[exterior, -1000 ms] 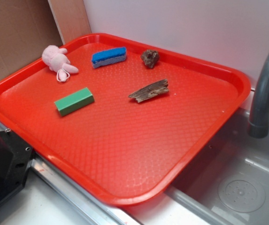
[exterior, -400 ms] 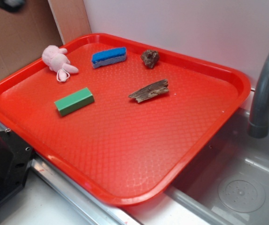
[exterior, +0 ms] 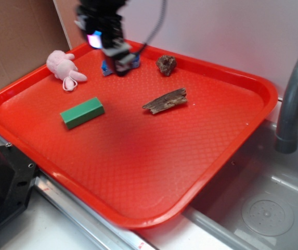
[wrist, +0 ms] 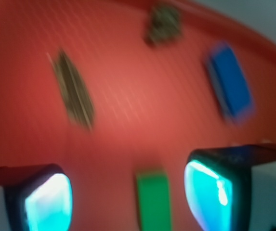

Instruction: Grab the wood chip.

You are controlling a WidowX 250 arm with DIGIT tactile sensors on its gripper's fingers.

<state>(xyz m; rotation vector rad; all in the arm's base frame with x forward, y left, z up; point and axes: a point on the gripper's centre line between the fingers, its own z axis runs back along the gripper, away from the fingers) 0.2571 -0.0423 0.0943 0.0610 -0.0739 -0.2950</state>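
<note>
The wood chip (exterior: 165, 100), a flat jagged brown-grey splinter, lies near the middle of the red tray (exterior: 138, 172); in the wrist view the wood chip (wrist: 73, 90) shows at upper left, blurred. My gripper (exterior: 118, 61) hangs high over the tray's back left, well apart from the chip. Seen from the wrist, the gripper (wrist: 128, 197) is open, nothing held, with the green block (wrist: 153, 202) far below between its glowing pads (wrist: 48, 202).
A green block (exterior: 82, 112), a pink plush toy (exterior: 63, 69), a blue sponge (exterior: 133, 61) partly behind the arm, and a dark brown lump (exterior: 166, 64) lie on the tray. A grey faucet (exterior: 294, 99) and sink (exterior: 263, 203) stand to the right.
The arm has swung into view from the upper left and now hovers near the green block. The objects on the tray have not moved.
</note>
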